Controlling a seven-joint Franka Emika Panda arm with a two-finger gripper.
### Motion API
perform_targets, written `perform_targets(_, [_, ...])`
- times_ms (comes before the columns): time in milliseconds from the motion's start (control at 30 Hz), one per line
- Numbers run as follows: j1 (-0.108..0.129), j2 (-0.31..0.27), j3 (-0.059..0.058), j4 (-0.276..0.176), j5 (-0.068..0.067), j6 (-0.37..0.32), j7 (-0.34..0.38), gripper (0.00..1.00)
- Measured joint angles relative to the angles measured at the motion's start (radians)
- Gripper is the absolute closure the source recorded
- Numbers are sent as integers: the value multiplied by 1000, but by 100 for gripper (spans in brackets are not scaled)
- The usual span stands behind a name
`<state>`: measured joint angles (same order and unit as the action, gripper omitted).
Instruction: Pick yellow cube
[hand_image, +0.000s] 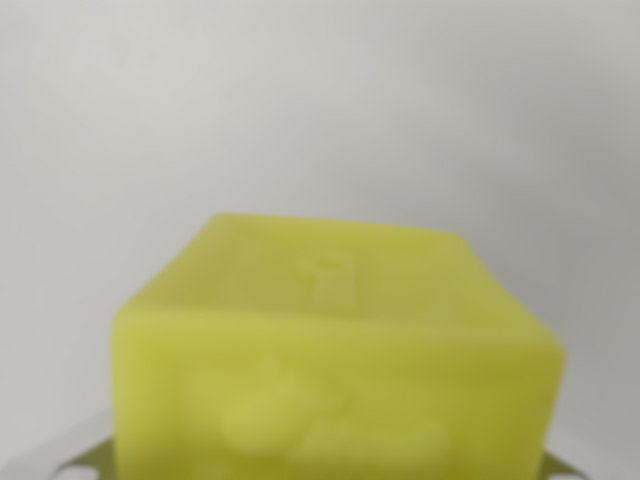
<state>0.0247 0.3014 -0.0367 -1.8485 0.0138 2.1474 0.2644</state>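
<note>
Yellow cube (335, 370) fills the blurred lower frame, plain grey surface (320, 110) beyond; hand's grip cannot be told.

Yellow cube (335, 370), bright lime-yellow and out of focus, filling the lower middle of the wrist view. Seen from slightly above, top face and near face both showing, each with faint raised relief shapes too blurred to read. Bottom edge cut off by the frame.

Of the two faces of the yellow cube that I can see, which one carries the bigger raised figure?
The face of the yellow cube turned toward the camera: its rounded raised figure is larger than the small upright mark on the top face. Both are blurred.
</note>
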Motion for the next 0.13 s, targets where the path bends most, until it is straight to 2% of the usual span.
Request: perform_targets(133, [0, 0, 0, 0, 0, -1, 0, 100])
